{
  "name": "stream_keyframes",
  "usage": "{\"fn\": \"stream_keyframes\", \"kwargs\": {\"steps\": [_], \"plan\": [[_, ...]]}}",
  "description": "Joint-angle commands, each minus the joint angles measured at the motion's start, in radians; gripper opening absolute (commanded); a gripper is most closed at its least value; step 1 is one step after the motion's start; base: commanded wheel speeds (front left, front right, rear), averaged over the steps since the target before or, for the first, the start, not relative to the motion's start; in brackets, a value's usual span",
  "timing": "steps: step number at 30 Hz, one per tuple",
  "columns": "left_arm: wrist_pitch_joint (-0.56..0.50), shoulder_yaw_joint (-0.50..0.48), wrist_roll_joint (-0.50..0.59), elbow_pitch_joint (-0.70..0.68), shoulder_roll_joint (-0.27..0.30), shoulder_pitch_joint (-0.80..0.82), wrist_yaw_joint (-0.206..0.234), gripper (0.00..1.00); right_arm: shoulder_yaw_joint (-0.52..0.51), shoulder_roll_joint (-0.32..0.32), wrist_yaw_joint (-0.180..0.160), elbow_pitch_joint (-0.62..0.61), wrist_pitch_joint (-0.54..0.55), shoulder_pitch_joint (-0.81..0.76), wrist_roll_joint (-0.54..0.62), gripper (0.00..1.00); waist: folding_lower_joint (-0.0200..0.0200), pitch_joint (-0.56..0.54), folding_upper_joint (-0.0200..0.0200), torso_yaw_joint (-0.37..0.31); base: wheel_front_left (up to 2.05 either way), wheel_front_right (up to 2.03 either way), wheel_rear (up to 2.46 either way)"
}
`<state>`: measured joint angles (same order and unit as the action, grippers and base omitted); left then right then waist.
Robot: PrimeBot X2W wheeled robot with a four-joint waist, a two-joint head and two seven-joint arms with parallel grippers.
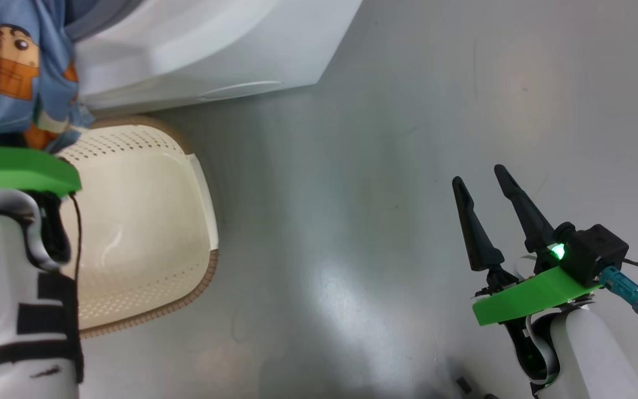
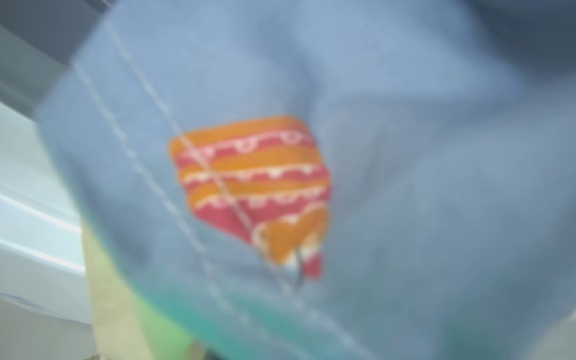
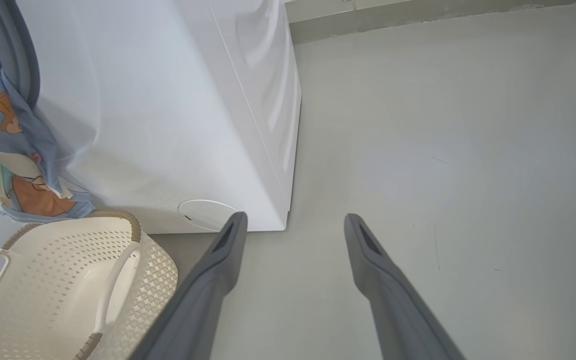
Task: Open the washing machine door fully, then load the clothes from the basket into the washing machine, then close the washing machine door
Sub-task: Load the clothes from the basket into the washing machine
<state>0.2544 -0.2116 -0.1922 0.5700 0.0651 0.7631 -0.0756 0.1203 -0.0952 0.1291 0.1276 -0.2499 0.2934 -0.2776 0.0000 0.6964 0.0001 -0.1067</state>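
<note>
The clothes [image 1: 14, 66] hang from the mouth of the washing machine [image 1: 186, 50], trailing down its front above the basket [image 1: 208, 221]. Your left gripper is clenched but buried under the fabric, so you cannot tell whether it pinches cloth. If it doesn't, the piece may slide out and fall. The right gripper [image 1: 478, 174] stands released over the floor [image 1: 380, 166]. Count: one garment, one basket with nothing seen inside, one machine, two grippers.
</note>
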Motion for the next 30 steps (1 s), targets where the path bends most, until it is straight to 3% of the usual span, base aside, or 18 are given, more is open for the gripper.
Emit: {"fn": "stream_keyframes", "kwargs": {"steps": [1,17,30], "plan": [[0.007,-0.014,0.01,-0.042,0.029,-0.037,-0.006,0.0,0.021,0.003,0.002,-0.014,-0.012,-0.013,-0.013,1.0,0.0,-0.013,-0.0001,0.009,0.0,0.0,0.0],[0.007,0.058,0.033,-0.208,0.002,-0.077,-0.034,0.0,0.028,0.008,0.002,0.009,-0.012,-0.015,-0.024,1.0,0.0,-0.067,-0.0001,0.031,0.0,0.0,0.0],[-0.06,0.065,0.061,-0.166,0.099,0.095,-0.017,0.0,0.037,0.011,0.002,0.01,-0.012,-0.017,-0.032,1.0,0.0,-0.07,-0.0001,0.009,0.0,0.0,0.0]]}}
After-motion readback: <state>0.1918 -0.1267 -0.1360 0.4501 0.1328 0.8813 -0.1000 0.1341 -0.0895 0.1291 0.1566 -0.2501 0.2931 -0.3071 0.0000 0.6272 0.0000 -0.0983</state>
